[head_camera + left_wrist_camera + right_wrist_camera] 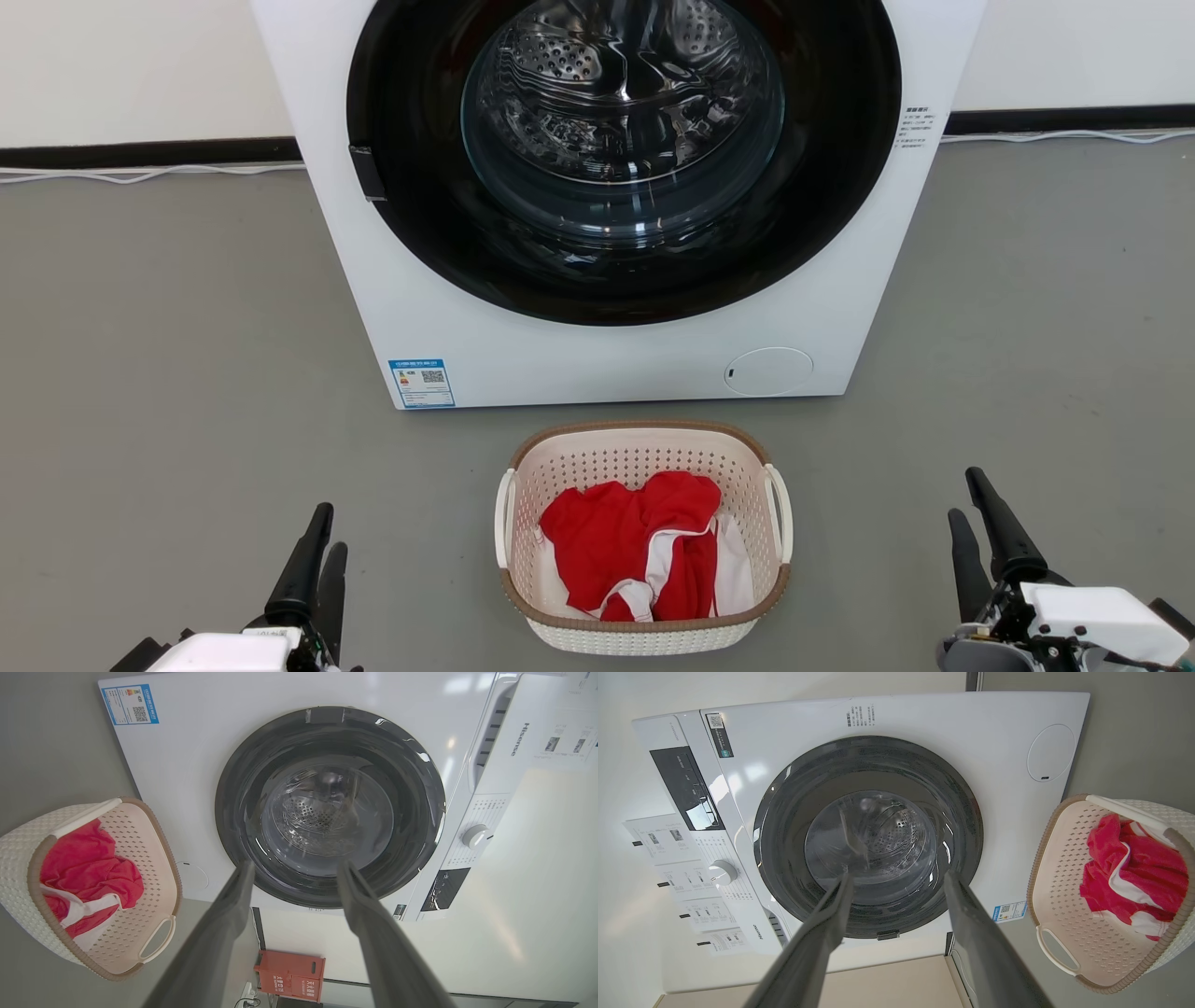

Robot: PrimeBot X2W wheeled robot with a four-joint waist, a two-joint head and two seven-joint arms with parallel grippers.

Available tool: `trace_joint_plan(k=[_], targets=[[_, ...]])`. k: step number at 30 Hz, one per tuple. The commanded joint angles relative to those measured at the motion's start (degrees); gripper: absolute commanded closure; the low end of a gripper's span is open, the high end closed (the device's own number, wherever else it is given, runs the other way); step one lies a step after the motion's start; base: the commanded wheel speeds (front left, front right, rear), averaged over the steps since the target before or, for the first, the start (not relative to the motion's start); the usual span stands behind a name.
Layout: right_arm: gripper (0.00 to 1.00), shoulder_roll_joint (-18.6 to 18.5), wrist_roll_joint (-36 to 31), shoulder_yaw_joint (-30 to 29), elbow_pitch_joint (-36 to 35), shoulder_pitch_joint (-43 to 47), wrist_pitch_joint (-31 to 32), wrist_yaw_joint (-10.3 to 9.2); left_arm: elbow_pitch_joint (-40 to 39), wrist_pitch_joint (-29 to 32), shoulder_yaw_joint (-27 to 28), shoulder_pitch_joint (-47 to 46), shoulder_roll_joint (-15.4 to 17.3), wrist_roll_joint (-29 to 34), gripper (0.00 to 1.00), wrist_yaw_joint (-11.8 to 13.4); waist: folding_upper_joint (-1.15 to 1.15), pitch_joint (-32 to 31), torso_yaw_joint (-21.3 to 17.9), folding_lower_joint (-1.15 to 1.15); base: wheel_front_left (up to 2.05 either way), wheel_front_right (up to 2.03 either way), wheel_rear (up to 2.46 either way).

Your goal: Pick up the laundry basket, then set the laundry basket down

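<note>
The laundry basket (644,446), cream-white with a brown rim and white loop handles, sits on the grey floor in front of the washing machine, holding red and white clothes (635,551). It also shows at the left of the left wrist view as the basket (149,858) and at the right of the right wrist view as the basket (1064,896). My left gripper (327,537) stands open at the lower left, well clear of the basket. My right gripper (966,499) stands open at the lower right, also apart from it. Nothing is between either pair of fingers.
The white front-loading washing machine (467,317) stands directly behind the basket, its dark round door closed. A wall with a black baseboard (140,151) and a white cable runs along the back. Grey floor (168,373) spreads on both sides. A red box (289,975) appears in the left wrist view.
</note>
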Motion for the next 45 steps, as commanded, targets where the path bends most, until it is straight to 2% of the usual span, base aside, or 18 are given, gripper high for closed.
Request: trace_joint_plan(k=[1, 3, 7, 15, 29, 45], targets=[[0.0, -0.4, -0.3, 0.2, -1.7, -1.1, -0.6, 0.04, -1.7, -0.6, -0.4, -1.4, 0.4, 0.0, 0.0, 0.0, 0.0, 0.0, 0.0, 0.06, 0.0, 0.0, 0.0], [0.0, -0.5, -0.6, 0.4, -1.9, -0.9, -1.0, 0.05, -1.8, -0.9, -0.6, -1.3, 0.4, 0.1, 0.0, -0.1, 0.0, -0.1, 0.0, 0.13, 0.0, 0.0, 0.0], [0.0, -0.6, -1.8, 0.8, -2.2, -0.6, -1.7, 0.06, -2.1, -1.6, -1.0, -1.0, 0.4, 0.3, 0.0, -0.1, 0.0, 0.0, 0.0, 0.02, 0.0, 0.0, 0.0], [0.0, -0.7, -7.5, 0.9, -2.9, -0.3, -2.9, 0.08, -2.1, -2.7, -1.3, -0.8, 0.5, 3.0, 0.0, -0.1, 0.0, 0.0, -0.1, 0.01, 0.0, 0.0, 0.0], [0.0, -0.7, -23.5, 1.3, -4.5, 0.2, -5.2, 0.13, -2.7, -5.1, -1.9, -0.5, 0.5, 14.0, 0.0, 1.5, 0.0, 0.0, -0.2, 0.0, 0.0, 0.0, 0.0], [0.0, -1.3, -37.9, 2.7, -4.7, 0.0, -7.9, 0.19, -2.8, -7.8, -3.2, -0.1, 0.6, 26.8, 0.0, 2.8, 0.0, 0.2, -0.5, 0.0, 0.0, 0.0, 0.0]])
